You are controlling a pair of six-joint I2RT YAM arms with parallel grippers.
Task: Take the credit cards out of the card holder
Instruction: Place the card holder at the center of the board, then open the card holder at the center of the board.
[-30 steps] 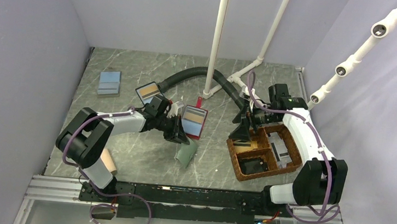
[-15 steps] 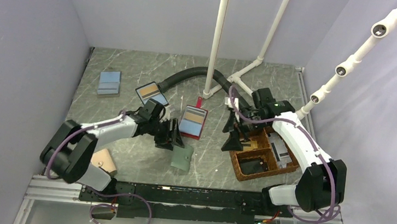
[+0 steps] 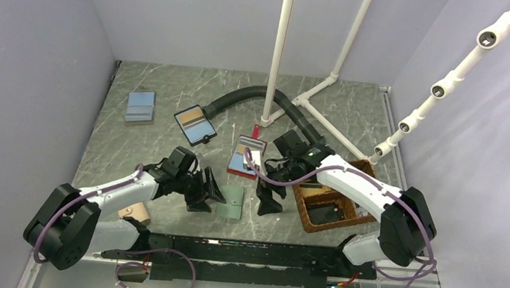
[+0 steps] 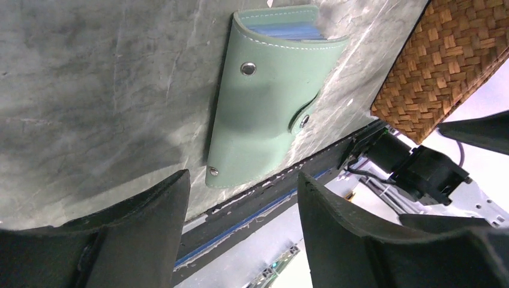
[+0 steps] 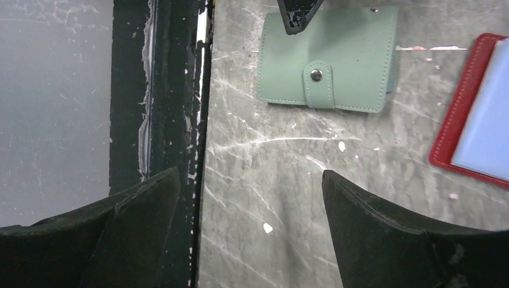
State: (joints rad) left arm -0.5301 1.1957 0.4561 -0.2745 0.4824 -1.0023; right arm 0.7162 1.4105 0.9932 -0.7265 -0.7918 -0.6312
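**Plainly between two open grippers: the green card holder**

The left gripper (image 3: 206,194) has its fingers spread wide and nothing between the pads. In its wrist view, the card holder (image 4: 264,102) lies flat on the table (image 4: 90,90) straight ahead of the gap. The holder's near end is about level with the fingertips (image 4: 174,192) and close to the one on the left of that view, with bare stone showing between them. Pale blue credit cards (image 4: 287,31) peek out of the holder's far end. A woven basket (image 4: 456,54) sits beyond the other finger.

The right gripper (image 3: 267,203) is also spread wide and holds nothing. From its wrist view, the holder lies well ahead of the fingertips, beyond the gap, with its snap tab facing them. A dark fingertip from the left gripper overlaps the holder's far edge; whether it touches, I cannot tell. A red-edged holder (image 5: 474,120) lies ahead of the finger on the right, and the black rail (image 5: 159,90) runs ahead of the one on the left.

From above, the holder sits between the two grippers.
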